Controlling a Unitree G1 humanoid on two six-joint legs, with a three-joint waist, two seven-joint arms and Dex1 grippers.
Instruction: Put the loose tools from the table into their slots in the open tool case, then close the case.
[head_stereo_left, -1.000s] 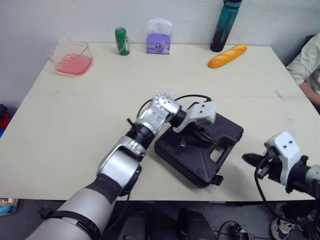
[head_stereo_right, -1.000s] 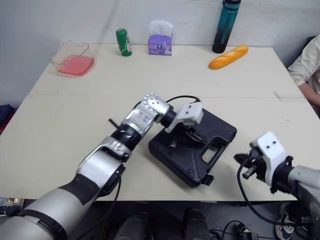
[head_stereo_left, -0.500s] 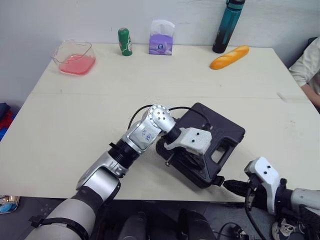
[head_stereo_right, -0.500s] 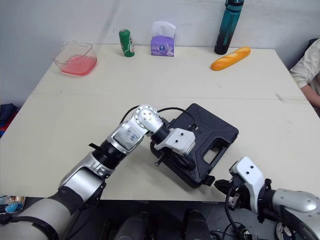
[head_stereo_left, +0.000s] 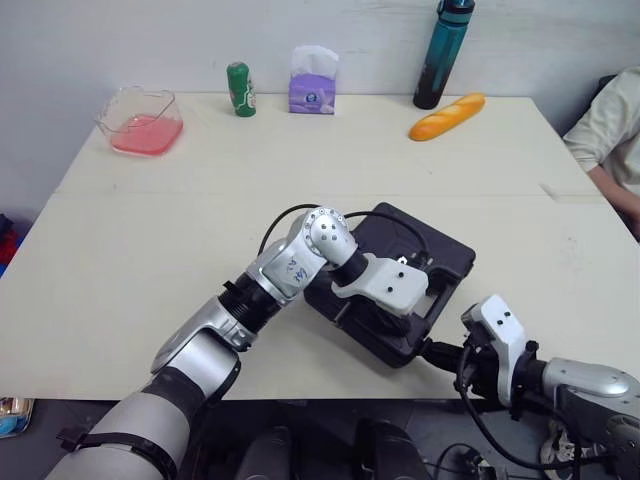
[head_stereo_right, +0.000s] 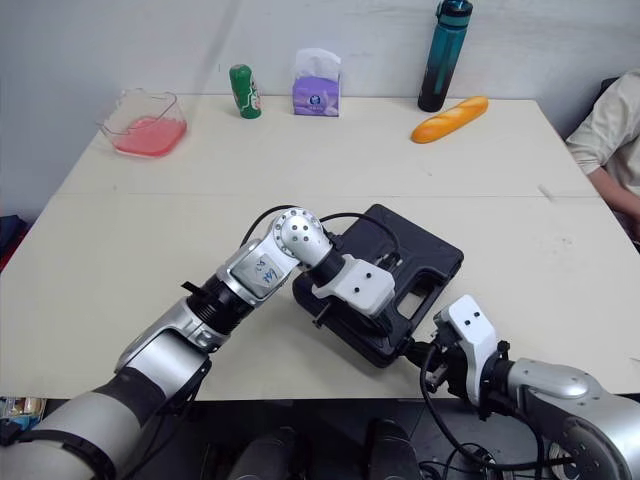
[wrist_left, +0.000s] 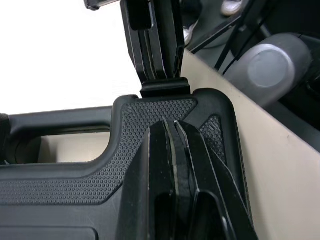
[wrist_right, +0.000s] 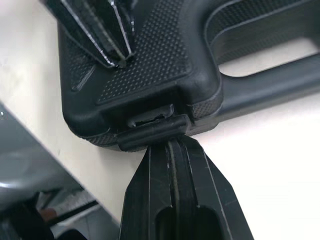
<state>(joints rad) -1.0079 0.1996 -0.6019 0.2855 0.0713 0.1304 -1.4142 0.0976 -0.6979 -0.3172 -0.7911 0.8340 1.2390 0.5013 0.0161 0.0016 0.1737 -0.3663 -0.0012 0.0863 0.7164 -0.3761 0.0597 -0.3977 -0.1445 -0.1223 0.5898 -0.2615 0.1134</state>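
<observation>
The black tool case (head_stereo_left: 432, 251) lies with its lid down near the table's front edge, handle cut-out toward the front right. My left gripper (head_stereo_left: 408, 322) is shut and its tips rest on the textured lid (wrist_left: 75, 175) by the front corner. My right gripper (wrist_right: 172, 142) is shut too. Its tips touch the front latch (wrist_right: 152, 131) from outside the case, at the table edge (head_stereo_left: 432, 350). The left wrist view has the latch (wrist_left: 165, 87) just beyond my left fingertips (wrist_left: 172, 125), with the right gripper's fingers (wrist_left: 150, 40) behind it. No loose tools are in sight.
Along the far edge stand a pink-filled clear container (head_stereo_left: 140, 120), a green can (head_stereo_left: 239, 88), a purple tissue pack (head_stereo_left: 312, 80), a teal bottle (head_stereo_left: 440, 55) and a bread loaf (head_stereo_left: 445, 115). A person's sleeve (head_stereo_left: 610, 120) is at the right.
My left gripper slid from the middle of the lid to its front corner. My right gripper came in from the right to the front latch. The camera shifted slightly.
</observation>
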